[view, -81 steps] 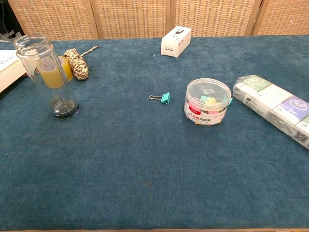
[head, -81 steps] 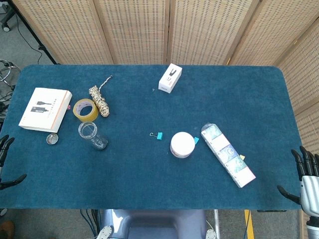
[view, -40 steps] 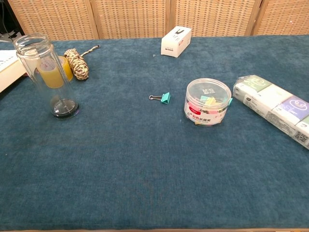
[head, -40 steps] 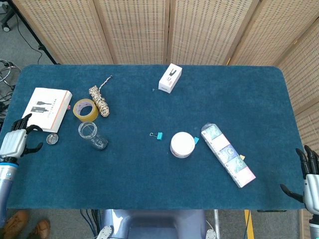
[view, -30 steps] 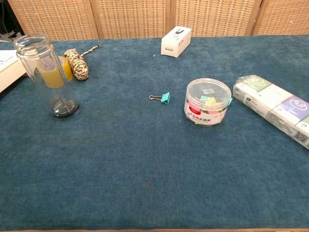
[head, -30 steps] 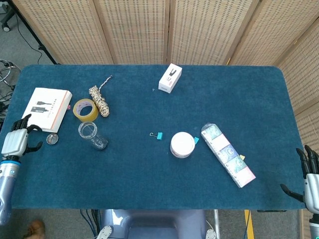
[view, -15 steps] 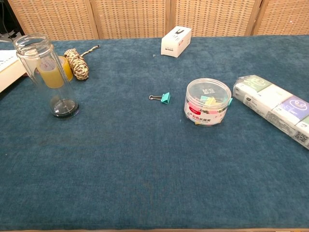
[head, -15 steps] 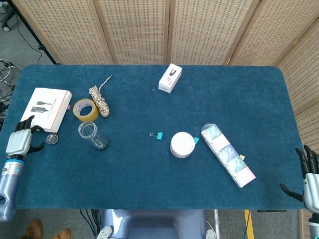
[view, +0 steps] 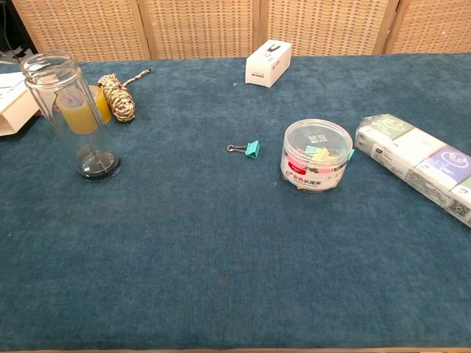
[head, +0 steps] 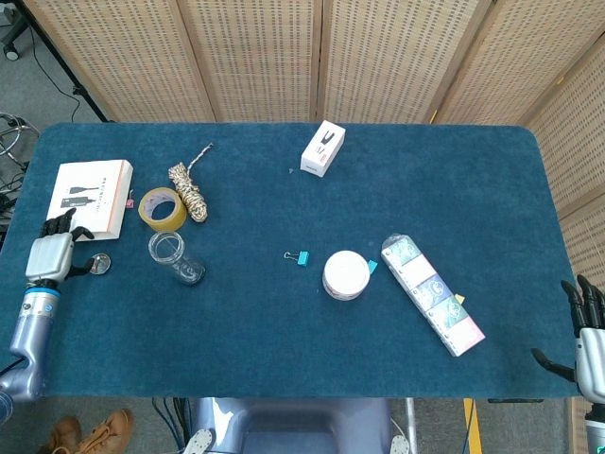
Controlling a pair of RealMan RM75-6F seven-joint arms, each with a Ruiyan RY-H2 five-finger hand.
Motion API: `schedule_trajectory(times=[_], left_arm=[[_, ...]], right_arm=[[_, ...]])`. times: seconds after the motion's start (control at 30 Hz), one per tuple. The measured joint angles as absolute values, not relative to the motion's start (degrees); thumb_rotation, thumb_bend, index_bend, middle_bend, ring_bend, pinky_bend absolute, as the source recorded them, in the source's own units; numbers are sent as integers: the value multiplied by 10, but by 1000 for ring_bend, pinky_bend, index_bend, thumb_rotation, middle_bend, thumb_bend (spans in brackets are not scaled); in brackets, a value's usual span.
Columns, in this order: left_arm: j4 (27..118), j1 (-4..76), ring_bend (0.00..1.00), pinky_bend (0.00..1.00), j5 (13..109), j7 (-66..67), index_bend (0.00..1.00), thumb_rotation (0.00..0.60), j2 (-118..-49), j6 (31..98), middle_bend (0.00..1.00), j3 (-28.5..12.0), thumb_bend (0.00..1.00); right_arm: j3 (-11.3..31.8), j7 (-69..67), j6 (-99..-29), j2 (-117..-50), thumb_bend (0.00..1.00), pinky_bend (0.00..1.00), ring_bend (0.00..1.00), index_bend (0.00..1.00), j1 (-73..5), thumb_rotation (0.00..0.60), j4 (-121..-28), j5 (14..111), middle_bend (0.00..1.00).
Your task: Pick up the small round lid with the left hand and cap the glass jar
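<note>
The small round metal lid [head: 99, 264] lies flat on the blue table near the left edge; the chest view does not show it. The empty glass jar [head: 172, 254] [view: 71, 110] stands upright and uncapped just right of the lid. My left hand [head: 52, 253] hovers directly left of the lid, fingers apart and holding nothing, its thumb reaching toward the lid and its fingertips at the near edge of the white box. My right hand [head: 586, 336] hangs off the table's right front corner with its fingers spread and nothing in them.
A white flat box [head: 95, 184] [view: 15, 110] lies behind the lid. A yellow tape roll [head: 162, 208] and a twine bundle [head: 189, 192] sit behind the jar. Mid-table are a binder clip [head: 300, 257], a clip tub [head: 346, 274], a tissue pack [head: 432, 294] and a small white box [head: 322, 148].
My left hand has come up from the table's left edge to beside the lid. The white flat box has shifted away and turned. The right hand has barely moved.
</note>
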State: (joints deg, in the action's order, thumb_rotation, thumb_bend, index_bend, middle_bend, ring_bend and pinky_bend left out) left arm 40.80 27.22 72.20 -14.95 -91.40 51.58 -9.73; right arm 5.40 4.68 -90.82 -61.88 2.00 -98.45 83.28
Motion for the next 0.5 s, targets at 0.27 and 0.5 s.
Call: schedule_trajectory(times=[0.27, 0.5], left_arm=[[427, 261, 0, 0, 732, -161, 409, 600, -907, 526, 0, -87, 313], [428, 259, 0, 0, 735, -164, 449, 600, -907, 523, 0, -84, 340]], right_arm=[[54, 42, -912, -616, 0, 0, 0, 33, 22, 600, -986, 836, 0], [53, 43, -910, -617, 0, 0, 0, 33, 21, 600, -986, 836, 0]])
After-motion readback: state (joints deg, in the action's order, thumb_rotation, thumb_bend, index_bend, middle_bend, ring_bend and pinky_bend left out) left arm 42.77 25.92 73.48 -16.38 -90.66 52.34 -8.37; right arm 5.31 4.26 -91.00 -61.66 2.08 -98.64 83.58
